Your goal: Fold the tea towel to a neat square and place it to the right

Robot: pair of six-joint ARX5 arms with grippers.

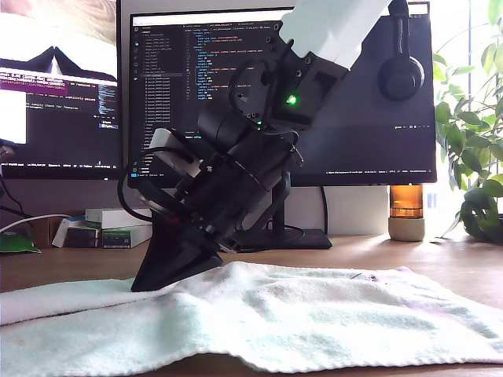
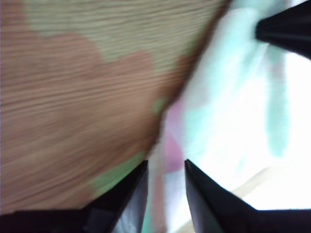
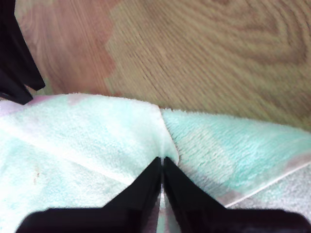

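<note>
**Towel on desk, both grippers at the cloth**

The tea towel (image 1: 267,314) lies spread on the wooden desk (image 1: 456,259), reaching from the exterior view's left edge almost to its right edge. Near the exterior view's left, one layer overlaps another. An arm leans down from above, and its black gripper (image 1: 177,263) presses into that overlap; the wrist views do not settle which arm this is.

My first gripper (image 2: 165,172) has its jaws slightly apart, with towel (image 2: 228,97) in the narrow gap; the picture is blurred, so whether they pinch it cannot be told. A tip of another black gripper (image 2: 286,26) shows beyond.

My second gripper (image 3: 163,165) has its jaws drawn nearly together on a raised crease of the towel (image 3: 87,136) — the cloth puckers at the tips.

Behind stand two monitors (image 1: 354,94) showing code, too small to read, headphones (image 1: 401,71), an amber bottle (image 1: 406,208), small boxes (image 1: 110,228) and a plant (image 1: 471,126) — no label is legible.
</note>
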